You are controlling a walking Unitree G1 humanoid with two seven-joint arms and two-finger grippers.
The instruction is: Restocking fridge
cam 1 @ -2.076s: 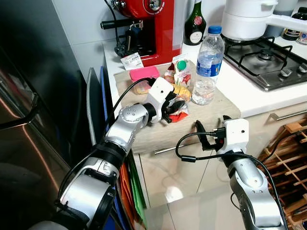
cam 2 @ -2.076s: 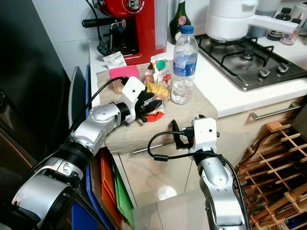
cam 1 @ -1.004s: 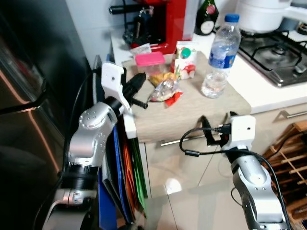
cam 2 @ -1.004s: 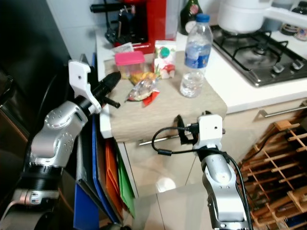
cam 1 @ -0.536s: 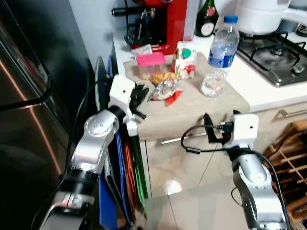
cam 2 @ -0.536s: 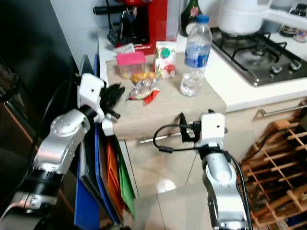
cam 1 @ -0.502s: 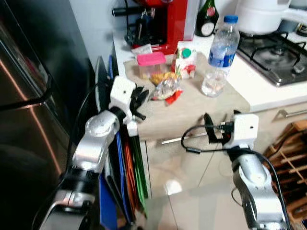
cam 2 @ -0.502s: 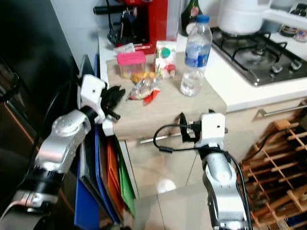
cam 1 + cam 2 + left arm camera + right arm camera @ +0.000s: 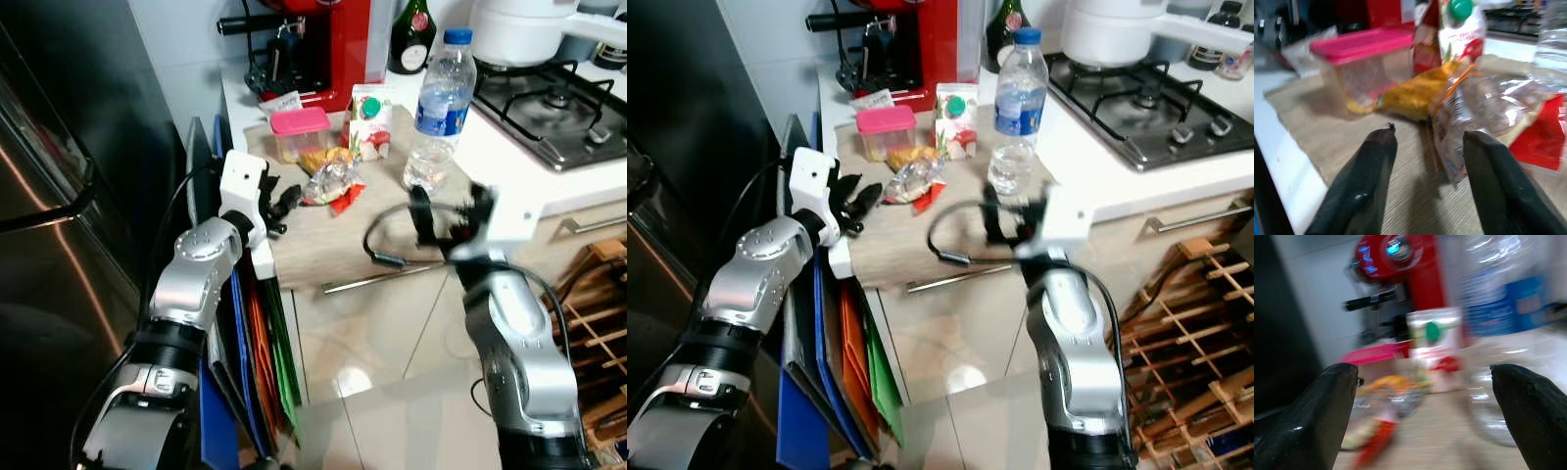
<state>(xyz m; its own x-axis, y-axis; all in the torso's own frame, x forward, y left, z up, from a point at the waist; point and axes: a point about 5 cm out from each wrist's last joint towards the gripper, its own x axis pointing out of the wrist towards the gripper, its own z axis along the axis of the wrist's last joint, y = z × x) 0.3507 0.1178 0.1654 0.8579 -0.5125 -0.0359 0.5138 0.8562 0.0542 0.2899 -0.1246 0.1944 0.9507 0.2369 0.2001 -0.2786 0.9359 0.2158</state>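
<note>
From the left eye view, the big change is on the right: the right tool [image 9: 446, 217] has swung up from down by the cabinet front to bench height, and now sits just beside the water bottle [image 9: 437, 106], blurred with speed. The left tool [image 9: 281, 203] has drifted in again toward the snack bag [image 9: 333, 183] at the bench [image 9: 323, 245] edge, without touching it. The fridge [image 9: 59, 196] stands dark and shut on the left.

In the right eye view, the same story: the right tool [image 9: 1004, 217] hangs at the base of the water bottle [image 9: 1015, 98], not yet around it, while the left tool [image 9: 854, 201] waits near the snack bag [image 9: 911, 181], with the pink-lidded box [image 9: 886, 132] and the juice carton [image 9: 956, 117] just behind.

Over to the left wrist view: black fingers [image 9: 1364, 186] spread wide and released, nothing between them, the snack bag [image 9: 1484, 117] lying just ahead.

And the right wrist view: fingers [image 9: 1312, 416] splayed wide and empty, the water bottle [image 9: 1503, 333] looming blurred between them.

The read here is that both arms are lining up pickups and the restocking proper has yet to begin, since every item remains on the bench.
</note>
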